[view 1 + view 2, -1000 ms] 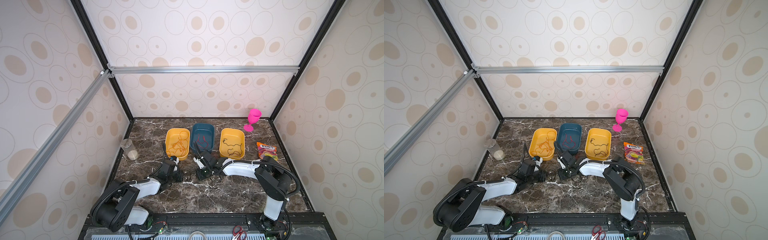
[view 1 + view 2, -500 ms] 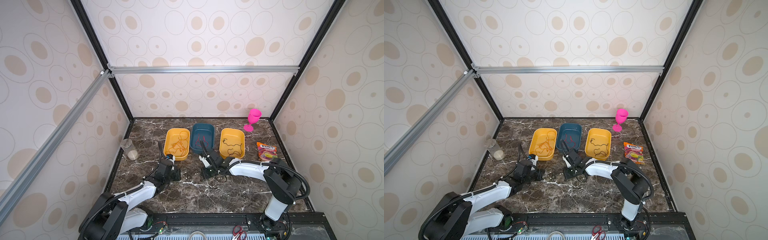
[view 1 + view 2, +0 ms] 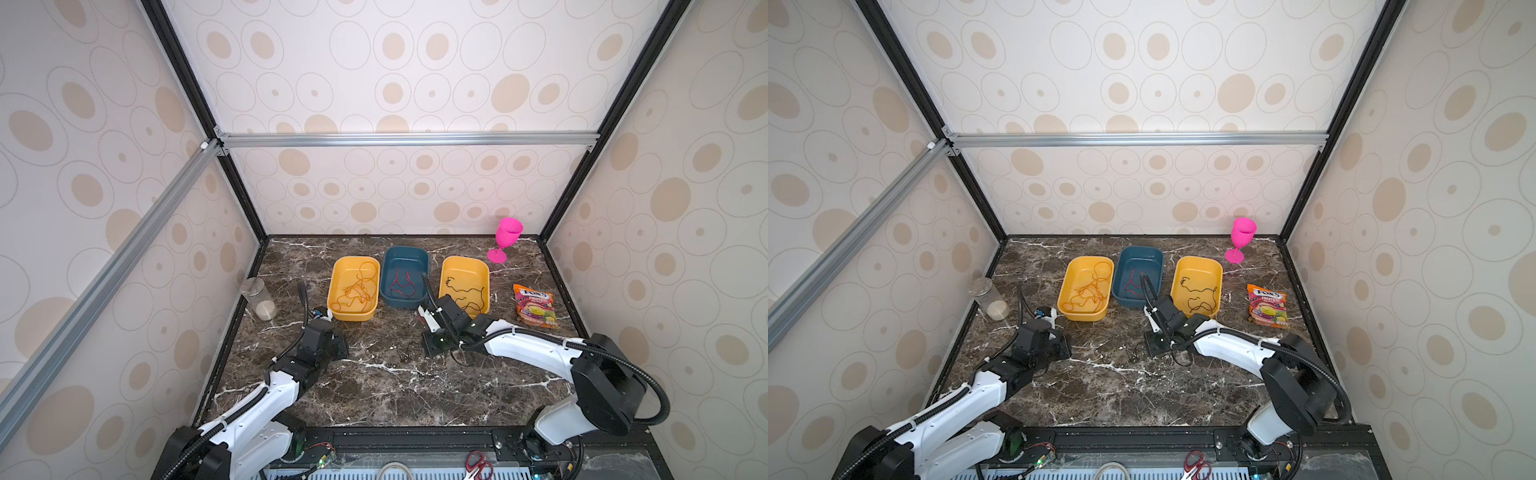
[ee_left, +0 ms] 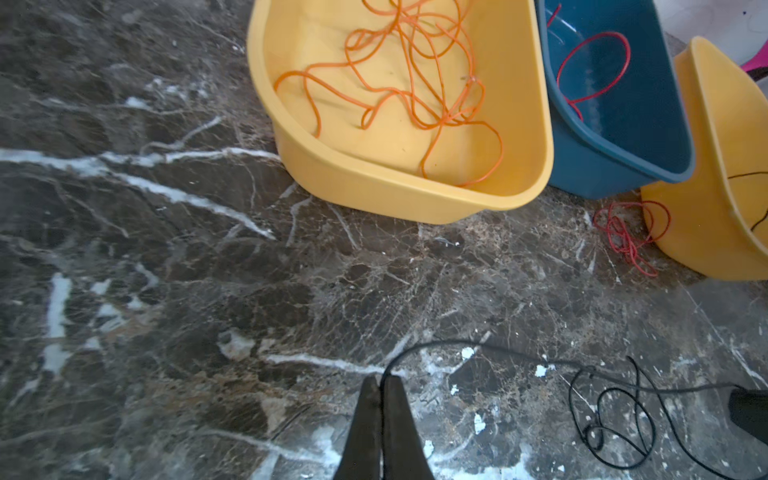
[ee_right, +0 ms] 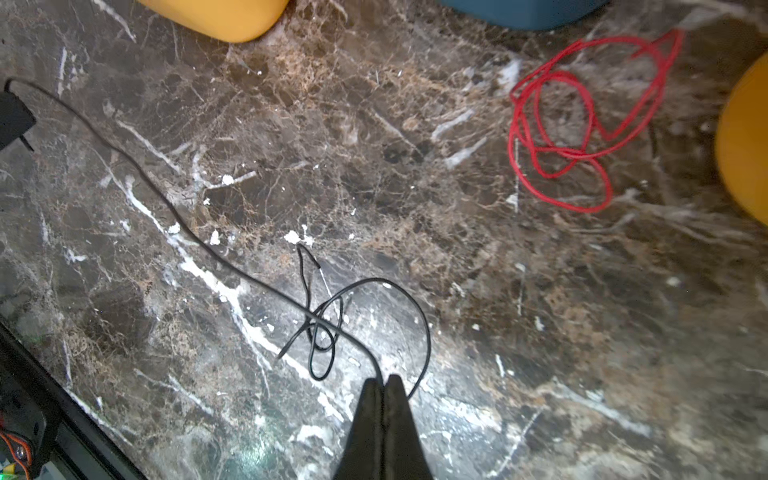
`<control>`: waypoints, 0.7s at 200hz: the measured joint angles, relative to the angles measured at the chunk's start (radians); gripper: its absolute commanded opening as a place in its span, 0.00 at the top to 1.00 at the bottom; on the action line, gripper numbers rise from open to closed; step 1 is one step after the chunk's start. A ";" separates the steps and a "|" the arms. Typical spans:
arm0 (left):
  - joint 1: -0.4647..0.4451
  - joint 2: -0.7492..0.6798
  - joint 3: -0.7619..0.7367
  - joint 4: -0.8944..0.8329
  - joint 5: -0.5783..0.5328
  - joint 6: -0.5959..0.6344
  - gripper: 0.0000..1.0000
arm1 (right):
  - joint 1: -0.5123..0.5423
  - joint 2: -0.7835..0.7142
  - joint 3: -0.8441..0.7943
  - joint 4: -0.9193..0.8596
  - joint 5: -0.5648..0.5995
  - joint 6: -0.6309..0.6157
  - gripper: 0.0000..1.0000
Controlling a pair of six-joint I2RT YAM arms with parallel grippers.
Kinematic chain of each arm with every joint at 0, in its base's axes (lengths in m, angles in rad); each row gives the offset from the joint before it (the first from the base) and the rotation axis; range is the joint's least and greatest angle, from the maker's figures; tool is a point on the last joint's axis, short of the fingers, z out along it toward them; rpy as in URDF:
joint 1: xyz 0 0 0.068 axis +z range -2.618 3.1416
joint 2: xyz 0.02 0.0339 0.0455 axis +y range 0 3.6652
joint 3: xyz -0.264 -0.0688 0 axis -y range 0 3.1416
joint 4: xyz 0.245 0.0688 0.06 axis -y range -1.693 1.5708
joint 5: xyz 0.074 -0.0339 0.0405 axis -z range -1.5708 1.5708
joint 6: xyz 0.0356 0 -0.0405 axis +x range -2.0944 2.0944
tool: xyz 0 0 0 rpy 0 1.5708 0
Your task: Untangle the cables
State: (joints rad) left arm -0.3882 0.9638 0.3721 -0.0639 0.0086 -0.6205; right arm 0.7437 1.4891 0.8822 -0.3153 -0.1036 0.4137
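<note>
On the dark brown marble tabletop (image 3: 374,395), in front of three plastic trays, we find the left end effector (image 4: 381,379) with its jaws pressed together on a thin black cable (image 5: 311,318). The right end effector (image 5: 384,379) pinches the same cable further along, its jaws narrow as well. Between them the cable runs across the tabletop, bunching into small tangled loops close to the right end effector.

A tangled red cable (image 4: 621,237) lies on the tabletop apart from the black one, just beside the foot of the right-hand yellow tray (image 3: 463,262). Inside that tray we see a second black cable (image 3: 469,306) lying curled. The dark blue tray (image 3: 405,253) in the middle holds another red cable (image 3: 399,291). The left-hand yellow tray (image 3: 353,318) holds a looped orange cable (image 3: 355,293). In both top views a pink plastic goblet (image 3: 507,239) stands upright in the far right corner.
</note>
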 measured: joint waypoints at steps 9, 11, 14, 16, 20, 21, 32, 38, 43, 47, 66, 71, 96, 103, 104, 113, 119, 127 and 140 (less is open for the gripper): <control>0.004 -0.011 0.007 -0.014 0.008 0.000 1.00 | -0.011 -0.021 -0.010 0.003 -0.008 -0.001 1.00; 0.005 -0.014 0.009 -0.017 0.010 0.000 1.00 | -0.014 -0.026 -0.011 0.003 -0.011 -0.002 1.00; 0.005 -0.019 0.012 -0.021 0.013 0.001 1.00 | -0.018 -0.035 -0.014 0.003 -0.013 -0.003 1.00; 0.006 -0.022 0.014 -0.024 0.015 0.001 1.00 | -0.020 -0.039 -0.016 0.004 -0.016 -0.004 1.00; 0.008 -0.029 0.018 -0.030 0.019 0.001 1.00 | -0.026 -0.053 -0.020 0.004 -0.021 -0.005 1.00; 0.008 -0.030 0.019 -0.031 0.021 0.001 1.00 | -0.026 -0.055 -0.021 0.004 -0.022 -0.005 1.00; 0.016 -0.047 0.032 -0.040 0.034 0.003 1.00 | -0.040 -0.092 -0.029 0.004 -0.037 -0.009 1.00; 0.019 -0.053 0.040 -0.044 0.042 0.006 1.00 | -0.047 -0.111 -0.030 0.001 -0.045 -0.012 1.00; 0.023 -0.057 0.047 -0.046 0.048 0.008 1.00 | -0.053 -0.129 -0.031 -0.001 -0.053 -0.014 1.00; 0.024 -0.059 0.051 -0.046 0.053 0.008 1.00 | -0.058 -0.142 -0.031 -0.001 -0.060 -0.017 0.99; 0.032 -0.061 0.064 -0.042 0.078 0.012 1.00 | -0.076 -0.201 -0.030 -0.007 -0.105 -0.032 0.98; 0.035 -0.061 0.064 -0.042 0.085 0.012 1.00 | -0.079 -0.213 -0.030 -0.011 -0.120 -0.039 0.98; 0.047 -0.061 0.063 -0.040 0.107 0.012 1.00 | -0.089 -0.233 -0.027 -0.027 -0.214 -0.065 0.94; 0.050 -0.061 0.062 -0.036 0.113 0.012 1.00 | -0.090 -0.231 -0.027 -0.031 -0.235 -0.068 0.94; 0.050 -0.061 0.062 -0.035 0.113 0.012 1.00 | -0.090 -0.230 -0.027 -0.031 -0.239 -0.067 0.94; 0.052 -0.061 0.062 -0.034 0.119 0.012 1.00 | -0.090 -0.224 -0.027 -0.034 -0.265 -0.068 0.94; 0.053 -0.061 0.062 -0.031 0.123 0.012 1.00 | -0.090 -0.219 -0.028 -0.032 -0.278 -0.067 0.93; 0.054 -0.061 0.062 -0.027 0.128 0.012 1.00 | -0.090 -0.209 -0.028 -0.028 -0.296 -0.066 0.93; 0.055 -0.061 0.062 -0.022 0.137 0.012 1.00 | -0.090 -0.184 -0.029 -0.013 -0.326 -0.060 0.90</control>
State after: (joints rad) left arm -0.3328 0.9031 0.4339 -0.0860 0.1455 -0.6086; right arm 0.6537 1.3048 0.8528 -0.3279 -0.4294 0.3534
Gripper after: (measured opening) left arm 0.047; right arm 0.078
